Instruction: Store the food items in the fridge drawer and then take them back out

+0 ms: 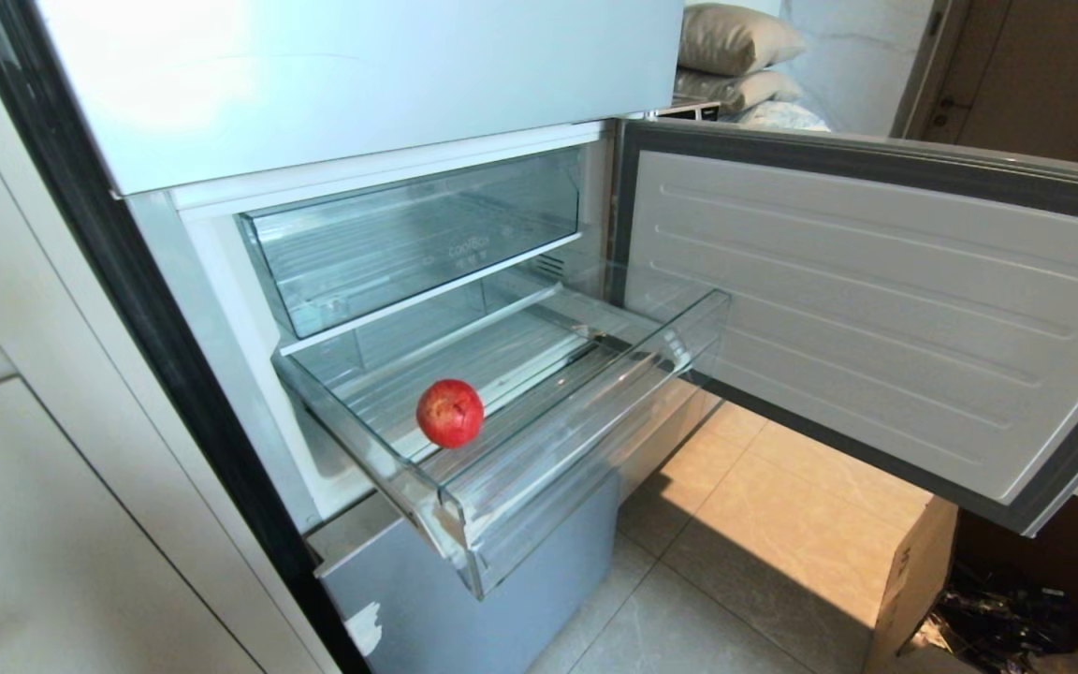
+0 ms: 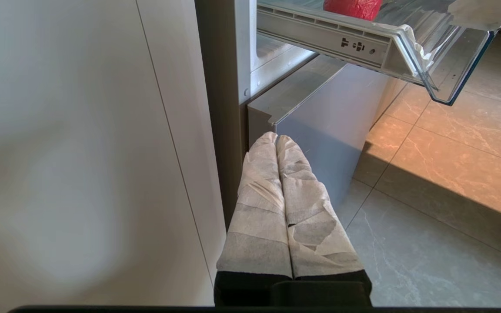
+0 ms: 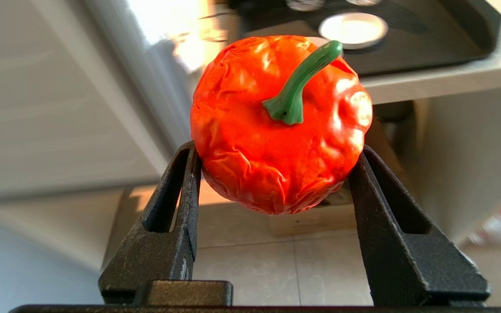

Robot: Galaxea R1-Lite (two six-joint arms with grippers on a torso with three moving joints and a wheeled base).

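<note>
Landmark: the fridge drawer (image 1: 539, 449), a clear pull-out bin, pulled well out of the fridge body. Left of the drawer, a pale cabinet panel (image 1: 52, 524) runs alongside the fridge's dark edge strip. Left gripper (image 2: 276, 138) parked low, below and to the left of the drawer's front corner, in front of the silver-blue lower door panel (image 2: 324, 117); its two tape-wrapped fingers (image 2: 257, 208) lie pressed together, nothing between them. From that wrist view the drawer's underside rail and clear lip hang above. Inside the drawer: one red apple (image 1: 450, 413) on the ribbed floor, toward the front left part, near the front lip but not touching it as far as can be seen. Directly above the drawer, a second clear bin (image 1: 408, 243) printed "coolBox", pushed in. Right of the drawer, the open fridge door (image 1: 876, 309), inner white liner facing the drawer, swung out over the tiled floor (image 1: 735, 599). Further right and lower, a cardboard box (image 1: 913, 580) on the floor under the door. Right gripper (image 3: 276, 174) not in the head view; in its own wrist view the two black fingers (image 3: 176, 208) stand partly apart, clamped on either side of a second red fruit (image 3: 276, 130), wrinkled glossy skin, green stem pointing toward the camera. Where it hangs relative to the drawer cannot be told; behind it, a counter edge with a dark tray (image 3: 407, 39).
</note>
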